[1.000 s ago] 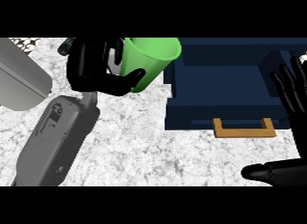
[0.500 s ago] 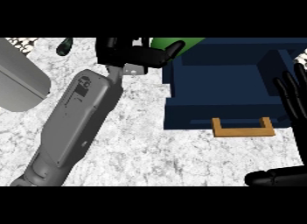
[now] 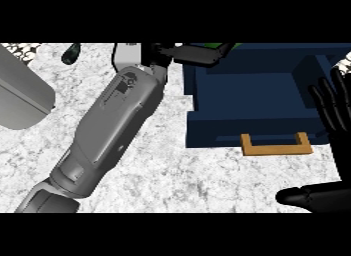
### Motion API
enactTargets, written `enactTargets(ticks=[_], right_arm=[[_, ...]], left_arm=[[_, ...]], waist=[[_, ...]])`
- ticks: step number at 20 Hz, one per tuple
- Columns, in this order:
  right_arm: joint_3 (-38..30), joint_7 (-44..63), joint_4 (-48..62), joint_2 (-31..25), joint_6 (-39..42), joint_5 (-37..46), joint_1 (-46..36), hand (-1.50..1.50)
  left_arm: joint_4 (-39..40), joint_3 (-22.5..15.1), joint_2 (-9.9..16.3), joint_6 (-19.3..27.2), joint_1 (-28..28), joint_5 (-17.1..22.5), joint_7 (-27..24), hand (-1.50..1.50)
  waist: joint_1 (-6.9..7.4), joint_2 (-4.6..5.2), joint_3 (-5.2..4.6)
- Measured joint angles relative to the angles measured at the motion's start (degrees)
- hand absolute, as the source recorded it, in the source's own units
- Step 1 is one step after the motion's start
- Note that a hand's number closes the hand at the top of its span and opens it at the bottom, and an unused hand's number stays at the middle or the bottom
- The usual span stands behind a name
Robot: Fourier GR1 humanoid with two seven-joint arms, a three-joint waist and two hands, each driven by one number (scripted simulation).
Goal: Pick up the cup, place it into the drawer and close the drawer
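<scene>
Left hand (image 3: pixel 196 52) is sitting at the top edge of view, over the back left corner of the open drawer (image 3: pixel 259 95). Only part of the hand is showing, with fingers curled round something. A thin green sliver of the cup (image 3: pixel 233 46) is peeking out beside the fingers, so the hand is holding the cup, mostly hidden. A second ago the cup was plainly visible left of the drawer, gripped over the counter (image 3: pixel 170 175). Now the left forearm (image 3: pixel 111 125) is stretching further up and right, carrying the cup toward the drawer's far end. Judging by that, the carry step is nearly over and the release into the drawer is coming next. I can't tell whether the cup is above the cavity or beyond its back wall.

Right hand (image 3: pixel 340 150) is resting open at the right edge, fingers straight up, thumb out, just right of the drawer's wooden handle (image 3: pixel 276 146). It's barely shifting between frames. The drawer is staying pulled out, its blue inside looking bare. Closing isn't started yet. A grey object (image 3: pixel 15 95) is lying on the counter at far left.
</scene>
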Motion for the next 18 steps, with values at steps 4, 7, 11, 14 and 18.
enactTargets(ticks=[4, 7, 11, 14, 18], right_arm=[[-0.67, 0.15, -0.12, -0.45, 0.60, -1.13, 0.02, -1.50], [-0.97, 0.22, 0.16, -0.93, 1.31, -1.84, -0.15, -1.50], [-0.94, -1.22, 2.25, -0.74, 1.17, -0.92, -1.46, -1.50], [0.19, -1.45, 2.39, -0.03, 0.87, -0.16, -1.76, -1.50], [1.21, -0.56, 1.91, 0.30, 0.77, -0.21, -2.60, -1.50]], left_arm=[[6.33, -2.49, -0.27, 1.26, -3.33, 3.28, -2.33, 1.50], [10.69, -4.71, -0.36, 2.82, -5.82, 6.34, -3.12, 1.50], [15.36, -8.01, -0.42, 3.25, -8.02, 9.55, -4.20, 1.50], [17.63, -11.18, -0.44, 3.65, -8.39, 11.26, -5.10, 1.50], [20.17, -14.95, -0.43, 4.78, -10.23, 13.29, -5.11, 1.50]], waist=[[-0.52, 0.08, 0.00], [-1.13, 0.20, 0.00], [-1.49, 0.37, 0.03], [-1.93, 0.42, 0.02], [-2.94, 0.62, 0.04]])
